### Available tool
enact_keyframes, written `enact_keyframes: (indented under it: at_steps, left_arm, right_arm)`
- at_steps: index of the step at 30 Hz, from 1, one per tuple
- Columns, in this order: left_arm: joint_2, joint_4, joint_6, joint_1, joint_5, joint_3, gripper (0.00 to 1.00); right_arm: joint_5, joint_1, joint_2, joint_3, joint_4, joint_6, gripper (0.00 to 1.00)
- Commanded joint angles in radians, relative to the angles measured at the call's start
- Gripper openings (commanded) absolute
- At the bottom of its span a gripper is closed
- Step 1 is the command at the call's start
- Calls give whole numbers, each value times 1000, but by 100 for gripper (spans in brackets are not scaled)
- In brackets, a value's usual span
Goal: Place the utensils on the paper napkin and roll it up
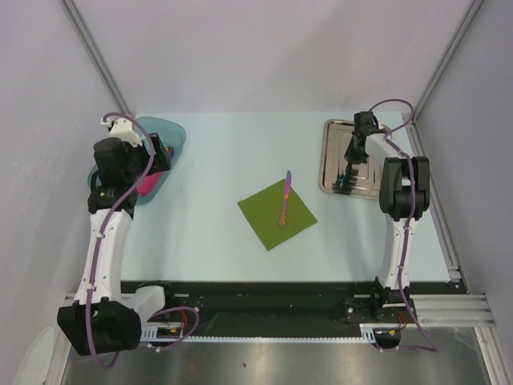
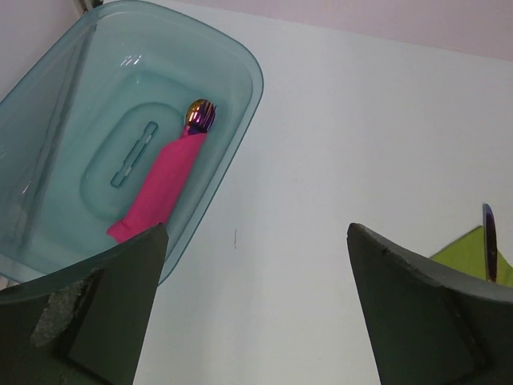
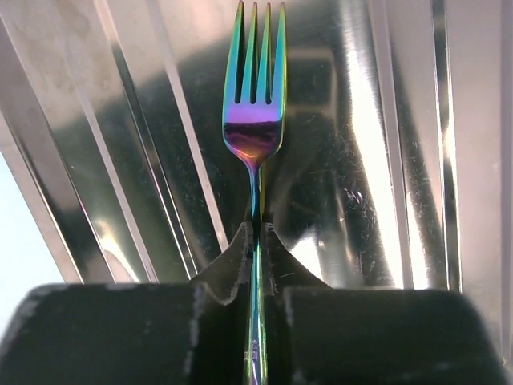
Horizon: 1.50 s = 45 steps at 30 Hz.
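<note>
Though unclear overhead, right gripper [image 3: 256, 231] clasps fork [image 3: 253, 132]

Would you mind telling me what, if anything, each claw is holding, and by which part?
The right claw is shut on the iridescent fork, pinching its handle just below the head. The left claw is open and holds nothing.
</note>
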Motion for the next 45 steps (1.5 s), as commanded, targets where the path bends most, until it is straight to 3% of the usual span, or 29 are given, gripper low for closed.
enact_keyframes:
  at_steps: [1, 5, 8, 11, 13, 14, 17, 18, 19, 21, 24, 29, 35, 41, 45]
  left_arm:
    - [-8, 47, 33, -5, 78, 35, 100]
    - [6, 57, 30, -3, 224, 87, 100]
    - [6, 135, 1, -3, 428, 92, 100]
    - [12, 268, -100, -5, 584, 84, 100]
    - [18, 348, -203, -5, 688, 76, 100]
    - [23, 473, -247, -9, 713, 63, 100]
    - [38, 644, -432, -37, 764, 47, 98]
    - [50, 665, -453, -51, 764, 50, 98]
    - [56, 679, -468, -66, 763, 56, 98]
    - [79, 724, -516, -112, 754, 70, 97]
    - [93, 862, -597, -206, 723, 49, 96]
    - [203, 1010, -681, -374, 666, 88, 92]
    - [303, 1065, -735, -520, 640, 148, 80]
    - [310, 1082, -764, -545, 589, 138, 65]
    - [300, 1082, -763, -554, 582, 121, 62]
  right_arm:
    - [-52, -20, -7, 11, -18, -13, 0]
    - [-144, -31, -128, -25, 10, -87, 0]
    - [-299, -35, -255, -81, 75, -122, 0]
    - [-584, -67, -344, -98, 155, -99, 0]
    - [-831, -81, -374, -105, 250, 0, 0]
    - [-973, -84, -394, -116, 289, 42, 0]
    - [-1203, -84, -433, -208, 648, 369, 0]
    - [-1230, -84, -440, -249, 953, 490, 0]
    - [-1244, -81, -438, -280, 1120, 757, 0]
    - [-1244, -71, -421, -309, 1478, 948, 0]
    - [-1226, -52, -426, -308, 1668, 1128, 0]
    - [-1232, 61, -483, -349, 1741, 1171, 0]
    - [-1261, 198, -562, -420, 1695, 1091, 0]
    - [-1267, 278, -576, -434, 1677, 1059, 0]
    - [-1264, 304, -558, -420, 1692, 1076, 0]
